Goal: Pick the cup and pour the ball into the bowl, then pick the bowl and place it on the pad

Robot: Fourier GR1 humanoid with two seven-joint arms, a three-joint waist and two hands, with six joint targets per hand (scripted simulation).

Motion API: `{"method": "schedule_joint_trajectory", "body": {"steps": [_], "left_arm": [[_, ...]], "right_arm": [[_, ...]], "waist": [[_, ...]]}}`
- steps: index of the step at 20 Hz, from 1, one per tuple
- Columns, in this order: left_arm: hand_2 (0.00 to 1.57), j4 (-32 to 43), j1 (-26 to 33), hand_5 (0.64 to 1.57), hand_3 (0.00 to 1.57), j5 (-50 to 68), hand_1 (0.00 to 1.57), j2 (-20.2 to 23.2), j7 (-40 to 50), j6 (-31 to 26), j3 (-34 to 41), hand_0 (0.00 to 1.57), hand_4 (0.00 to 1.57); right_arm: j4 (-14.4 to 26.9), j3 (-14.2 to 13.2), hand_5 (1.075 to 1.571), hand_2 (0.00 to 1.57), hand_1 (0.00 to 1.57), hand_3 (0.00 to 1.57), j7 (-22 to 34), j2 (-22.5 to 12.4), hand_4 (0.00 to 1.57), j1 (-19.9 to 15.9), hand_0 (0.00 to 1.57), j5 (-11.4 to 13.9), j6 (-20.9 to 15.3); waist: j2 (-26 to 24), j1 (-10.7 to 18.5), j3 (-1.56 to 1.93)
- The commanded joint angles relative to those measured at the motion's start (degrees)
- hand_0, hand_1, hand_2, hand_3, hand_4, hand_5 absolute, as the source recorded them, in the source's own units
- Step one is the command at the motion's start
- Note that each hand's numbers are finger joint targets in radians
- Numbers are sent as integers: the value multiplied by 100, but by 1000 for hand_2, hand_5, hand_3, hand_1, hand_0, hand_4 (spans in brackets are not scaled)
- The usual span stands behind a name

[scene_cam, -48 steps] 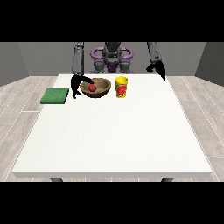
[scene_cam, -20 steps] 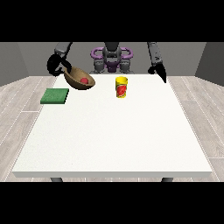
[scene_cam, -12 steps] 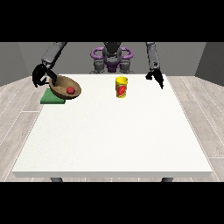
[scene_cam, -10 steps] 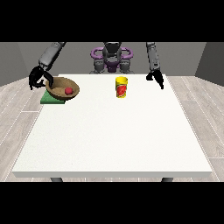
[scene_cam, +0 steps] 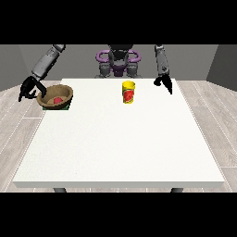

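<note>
A brown bowl [scene_cam: 56,95] with a red ball [scene_cam: 58,100] inside rests low over the green pad [scene_cam: 67,107] at the table's left edge; only a sliver of the pad shows beneath it. The hand at the view's left [scene_cam: 28,88] is at the bowl's left rim, fingers curled on it. A yellow cup [scene_cam: 128,92] with a red mark stands upright at the table's back middle. Well away from the cup, the hand at the view's right [scene_cam: 163,82] hangs over the back right of the table, fingers relaxed and holding nothing.
The white table [scene_cam: 120,143] stretches wide towards the camera. The robot's torso [scene_cam: 118,60] stands behind the far edge. The bowl and pad sit close to the table's left edge.
The hand at the view's left has carried the bowl with the ball leftward and down, from above the table's back to the green pad. The cup and the other hand have barely moved.
</note>
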Motion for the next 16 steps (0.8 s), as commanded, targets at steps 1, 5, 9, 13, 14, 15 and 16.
{"method": "schedule_joint_trajectory", "body": {"steps": [1,5,9,13,14,15,16], "left_arm": [[0,-702,486,1433,0,52,0,117,176,-208,-89,0,989],[0,-376,408,1436,0,76,0,-26,-26,14,69,0,994],[0,-899,283,1433,0,5,0,-7,253,40,7,0,983],[0,-1455,897,1416,0,-23,0,-352,392,58,-358,0,965],[0,-1155,983,1416,0,-112,0,-437,394,63,-460,0,965],[0,-1470,1250,1416,0,-86,0,-448,143,160,-423,0,965],[0,-1111,1017,1416,0,160,0,-223,140,-69,-113,0,965]], "right_arm": [[579,-220,1548,1571,1571,0,-114,-159,903,-102,1571,-172,330],[677,-822,1565,1571,1571,647,372,-169,410,-570,1571,-896,614],[834,-277,1482,230,497,0,527,-498,0,-559,497,-329,822],[986,-331,1412,0,0,0,500,-548,0,-673,0,-385,952],[976,-271,1362,0,0,0,700,-405,0,-553,0,-360,808],[1058,-505,1331,0,0,0,711,-907,0,-669,0,-562,1286],[988,-519,1328,0,0,0,669,-1041,0,-535,0,-614,1618]], "waist": [[-42,89,1],[117,-94,-3],[424,-69,-5],[302,-81,-2],[-137,-79,-9],[134,-104,-3],[62,-365,-8]]}}
